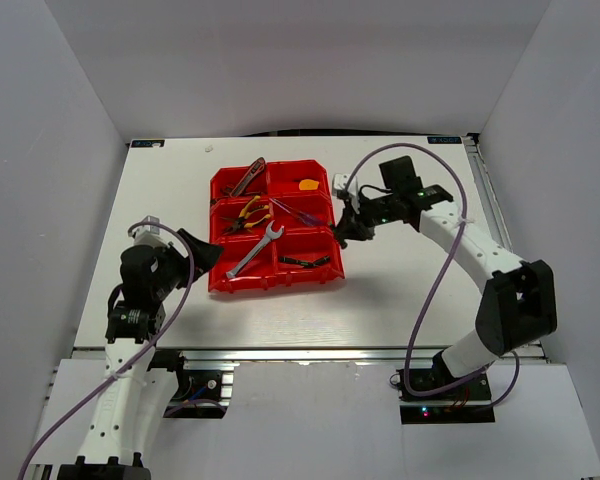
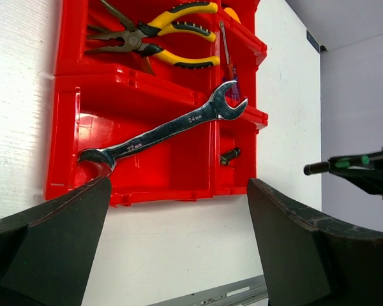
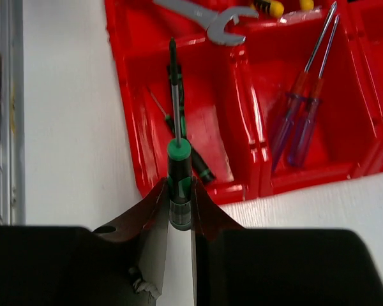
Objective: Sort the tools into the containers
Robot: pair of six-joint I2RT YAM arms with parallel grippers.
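The red containers [image 1: 275, 281] sit mid-table as one joined block. A silver wrench [image 1: 254, 251] lies across the near-left bin's divider [image 2: 134, 80]. Yellow-handled pliers [image 2: 159, 38] fill the bin behind it, and a red-black utility knife the far-left one. My right gripper [image 3: 179, 204] is shut on a green-black screwdriver [image 3: 179, 169], just off the block's right side, shaft pointing over the near-right bin [image 3: 124, 95]. A second green-black screwdriver [image 3: 201, 169] lies inside. Blue and red screwdrivers [image 3: 300, 121] share the neighbouring bin. My left gripper [image 2: 179, 197] is open and holds nothing, near the block's near-left side.
A small orange piece [image 1: 308, 184] rests in the far-right bin. White walls close in the table on three sides. A metal rail [image 1: 310, 352] runs along the near edge. The right arm's purple cable [image 1: 435, 270] loops over the table's right half.
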